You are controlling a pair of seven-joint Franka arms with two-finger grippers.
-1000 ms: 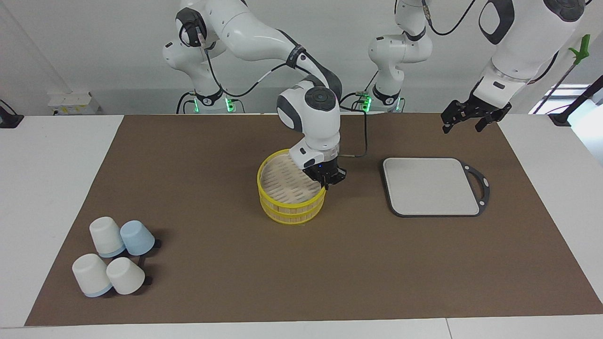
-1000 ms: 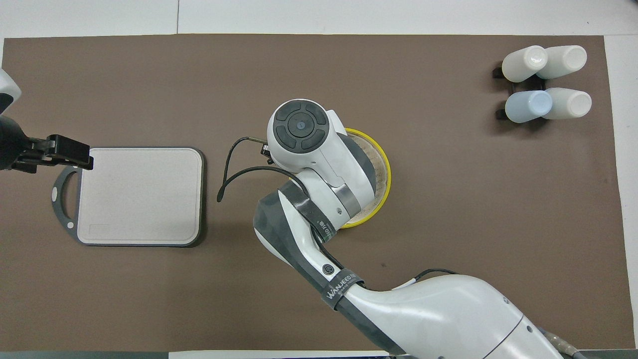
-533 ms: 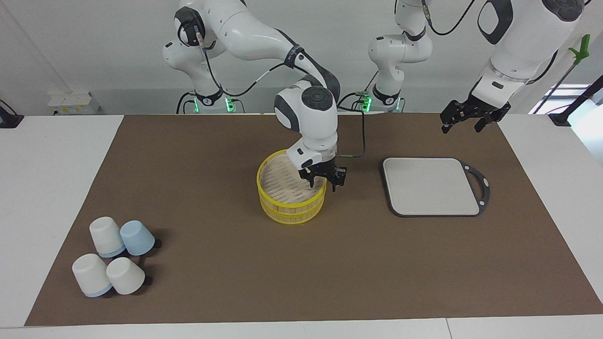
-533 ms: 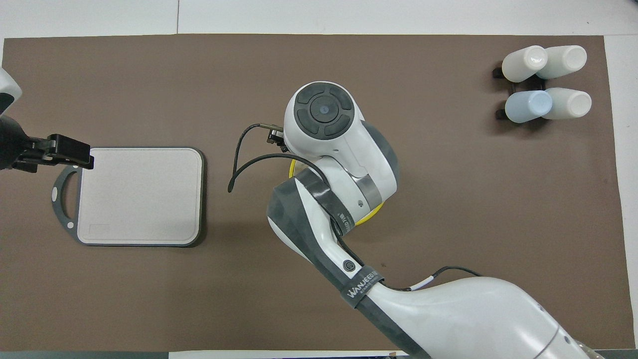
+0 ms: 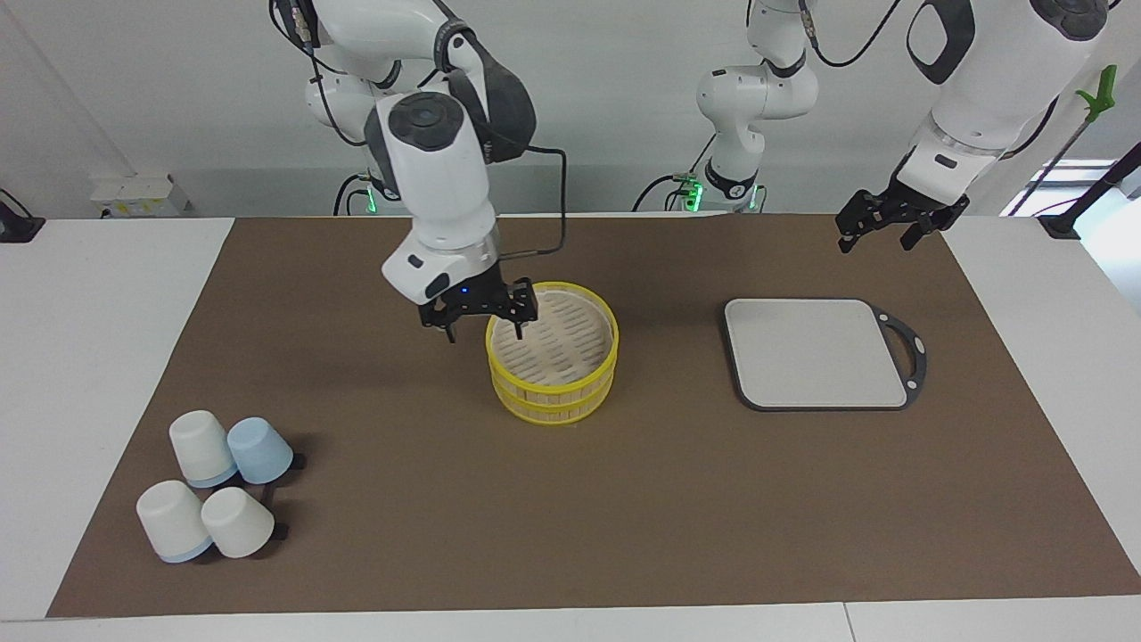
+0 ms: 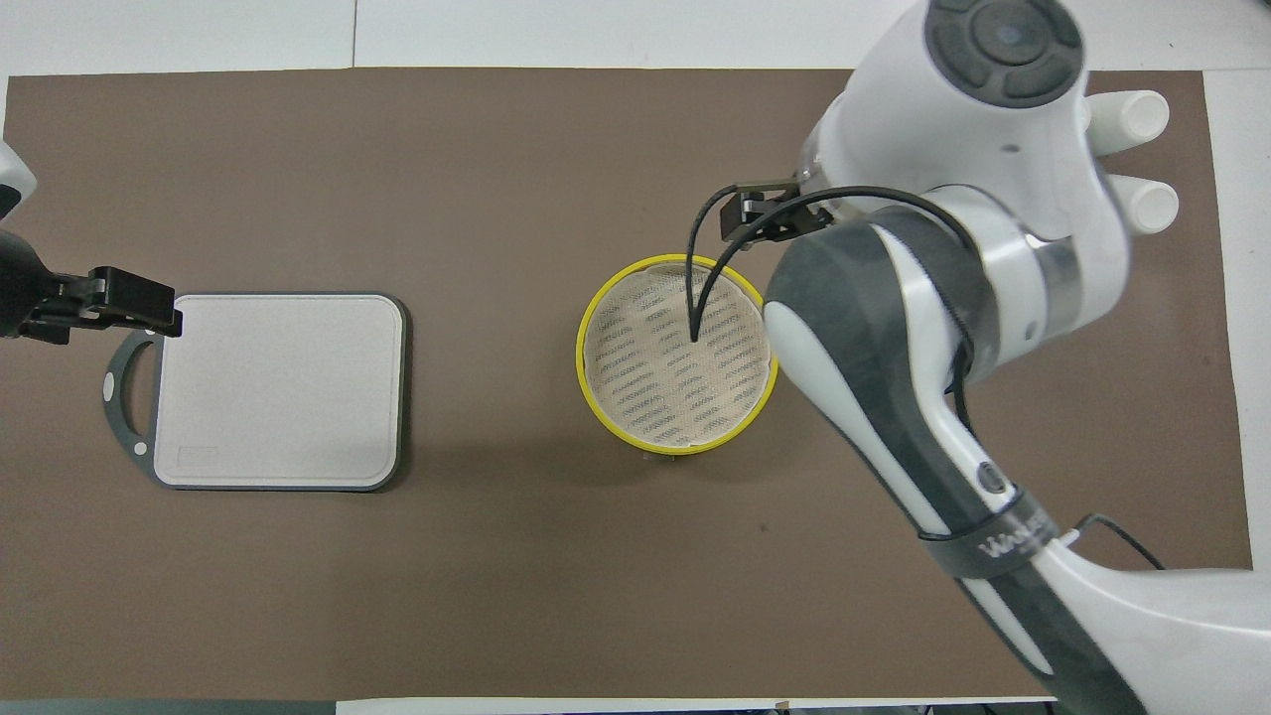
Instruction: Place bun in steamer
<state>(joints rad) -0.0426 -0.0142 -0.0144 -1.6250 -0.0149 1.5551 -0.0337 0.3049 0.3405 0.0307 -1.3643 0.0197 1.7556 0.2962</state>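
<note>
Steamer (image 5: pixel 553 394) stands mid-mat on the brown mat (image 5: pixel 624 517) that covers the white tabletop (image 5: pixel 89 357). Two stacked tiers with yellow rims, upright. The overhead view looks straight onto its pale slatted surface (image 6: pixel 678 369); only slats show there. Bun: not visible in either view, so its position cannot be told.

Right hand (image 5: pixel 486 332): fingers spread, nothing between them. It hangs high beside the steamer on the side toward the right arm's end of the tabletop; both fingertips are over the mat outside the rim. No contact with the steamer can be seen. In the overhead view the arm's own wrist partly hides this hand.

Left hand (image 5: pixel 875 239): fingers spread, empty, raised over the mat at the left arm's end, idle. From overhead its tip (image 6: pixel 139 303) sits above the handle end of the grey cutting board (image 5: pixel 816 352).

The board lies flat, well apart from the steamer. Four upturned cups (image 5: pixel 214 486), three white and one pale blue, cluster at the right arm's end, farther from the robots than the steamer.
</note>
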